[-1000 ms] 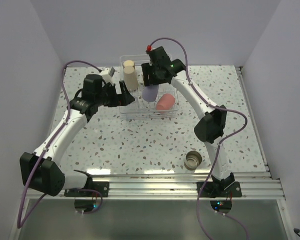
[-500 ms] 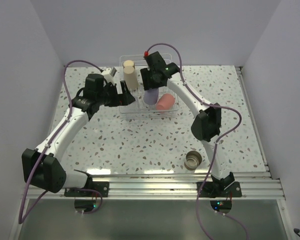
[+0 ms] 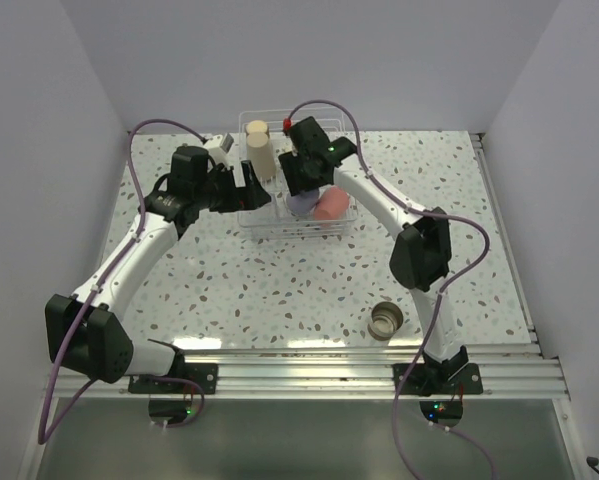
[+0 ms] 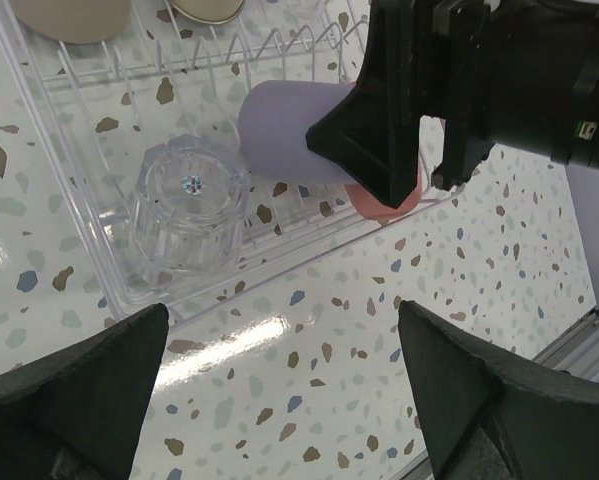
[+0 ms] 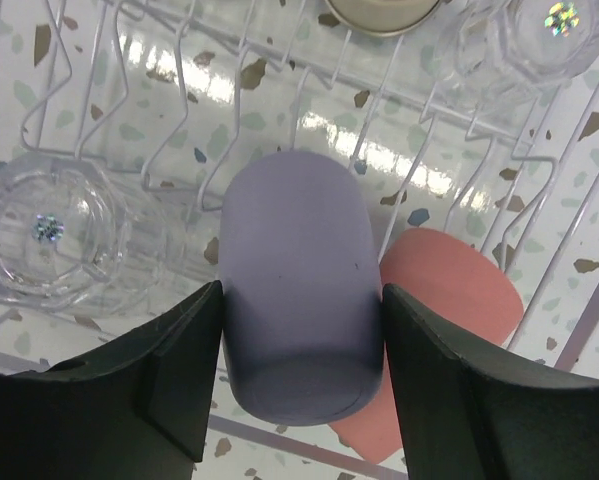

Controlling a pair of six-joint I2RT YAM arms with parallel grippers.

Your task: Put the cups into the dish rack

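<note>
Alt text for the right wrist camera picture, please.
The right gripper holds a lavender cup, with the white wire dish rack behind it. A coral-red cup lies beside it, and a clear glass cup sits at the picture's left.

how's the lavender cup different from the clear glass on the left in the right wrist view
The lavender cup is opaque and smooth-walled; the clear glass is see-through and faceted. The lavender cup is clamped in the right gripper, tipped onto its side; the clear glass stands free, base up. Both are within the dish rack.
</note>
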